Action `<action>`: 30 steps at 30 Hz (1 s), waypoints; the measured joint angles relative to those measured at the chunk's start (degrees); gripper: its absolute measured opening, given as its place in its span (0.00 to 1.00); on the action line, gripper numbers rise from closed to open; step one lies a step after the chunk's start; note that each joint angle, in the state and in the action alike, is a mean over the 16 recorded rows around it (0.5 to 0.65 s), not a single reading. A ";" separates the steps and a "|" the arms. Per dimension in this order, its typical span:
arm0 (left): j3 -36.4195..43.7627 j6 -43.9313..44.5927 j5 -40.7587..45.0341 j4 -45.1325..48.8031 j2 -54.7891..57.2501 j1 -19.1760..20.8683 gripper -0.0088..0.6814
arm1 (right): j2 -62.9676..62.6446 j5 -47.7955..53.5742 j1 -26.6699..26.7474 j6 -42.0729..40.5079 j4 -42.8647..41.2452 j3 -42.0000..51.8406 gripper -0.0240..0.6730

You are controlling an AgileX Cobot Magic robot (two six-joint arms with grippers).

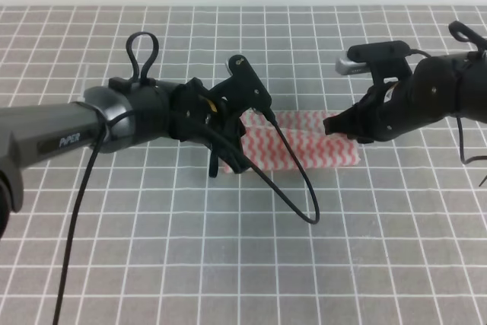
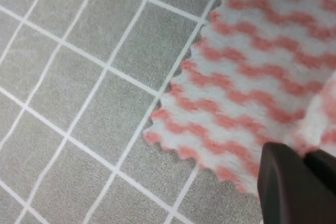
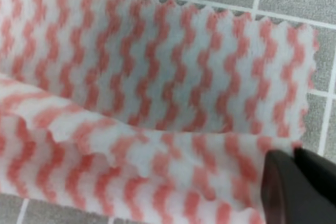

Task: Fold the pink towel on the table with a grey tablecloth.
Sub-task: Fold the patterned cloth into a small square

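Both hands, left hand (image 1: 228, 142) and right hand (image 1: 340, 123), are clenched on the pink towel's (image 1: 304, 150) two ends.

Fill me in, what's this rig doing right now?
Two arms are folding the pink towel on the table with a grey tablecloth. The left gripper is at the towel's left end and the right gripper at its right end. The wrist views show a layer of cloth lifted and doubled over the flat part, with cloth at each gripper's fingers, so each seems to be pinching an edge. The towel already lies as a narrow strip, so the fold looks partway done.
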 joint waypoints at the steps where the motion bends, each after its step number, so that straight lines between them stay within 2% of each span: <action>1: -0.19 0.00 0.00 0.00 0.09 0.02 0.01 | 0.07 -0.19 -0.02 0.00 0.00 0.00 0.01; 16: -4.51 0.04 1.42 -0.12 2.65 1.17 0.01 | 0.91 -3.35 -0.03 -0.09 -0.04 0.00 0.01; 30: -5.26 0.36 0.95 -0.72 2.89 1.86 0.01 | 1.98 -6.06 -0.54 -0.10 -0.06 -0.07 0.01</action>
